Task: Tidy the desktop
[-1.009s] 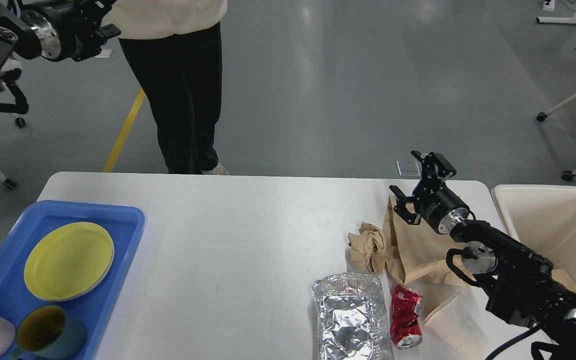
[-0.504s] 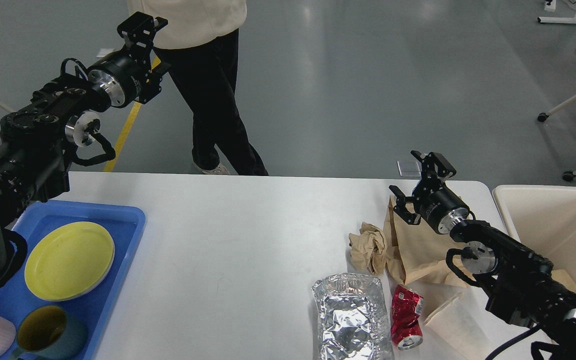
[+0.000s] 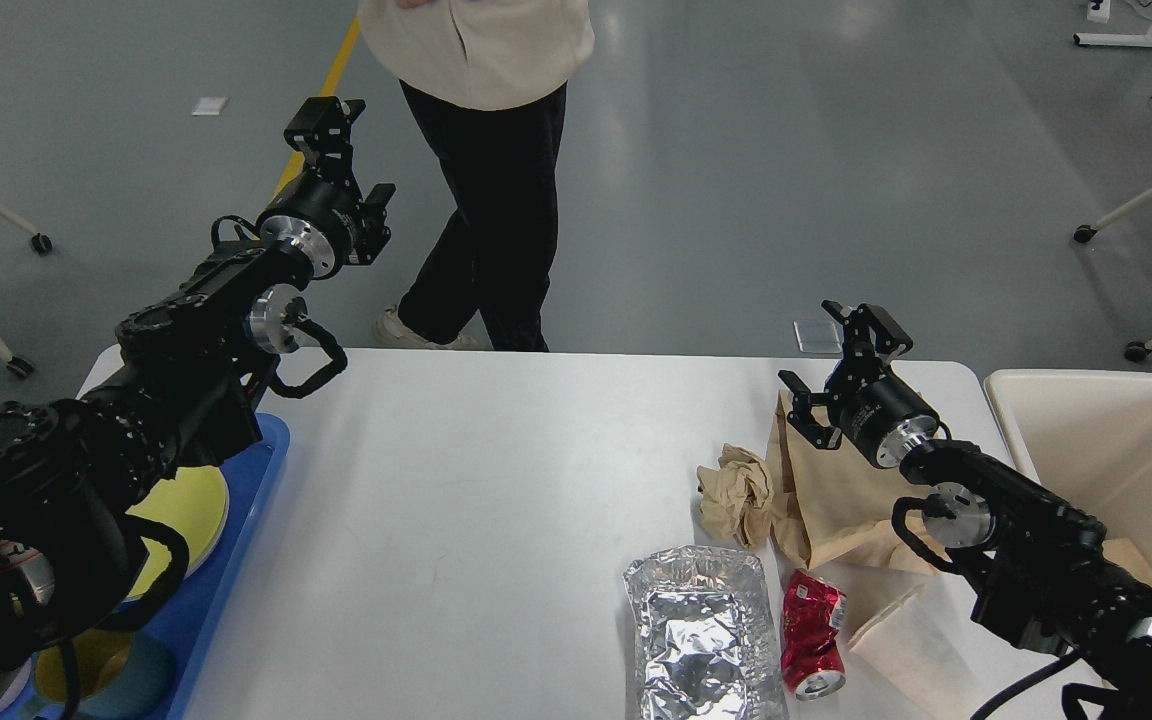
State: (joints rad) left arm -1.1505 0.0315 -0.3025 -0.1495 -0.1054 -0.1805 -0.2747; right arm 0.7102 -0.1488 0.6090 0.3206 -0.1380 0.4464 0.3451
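Note:
The white desktop (image 3: 496,470) holds litter on its right side: a crumpled brown paper ball (image 3: 736,493), a flat brown paper bag (image 3: 829,495), a foil tray (image 3: 701,635), a crushed red can (image 3: 813,635) and a paper cup (image 3: 911,640) lying on its side. My right gripper (image 3: 833,352) is open and empty, hovering above the far edge of the paper bag. My left gripper (image 3: 349,155) is open and empty, held high beyond the table's far left edge.
A blue tray (image 3: 241,540) at the left holds a yellow plate (image 3: 191,505) and cups, mostly hidden by my left arm. A cream bin (image 3: 1116,450) stands off the right edge. A person (image 3: 486,150) stands just behind the table.
My left arm has swung in from the upper left, down and to the right, and now covers much of the blue tray. The person has stepped to the right. My right arm has not moved.

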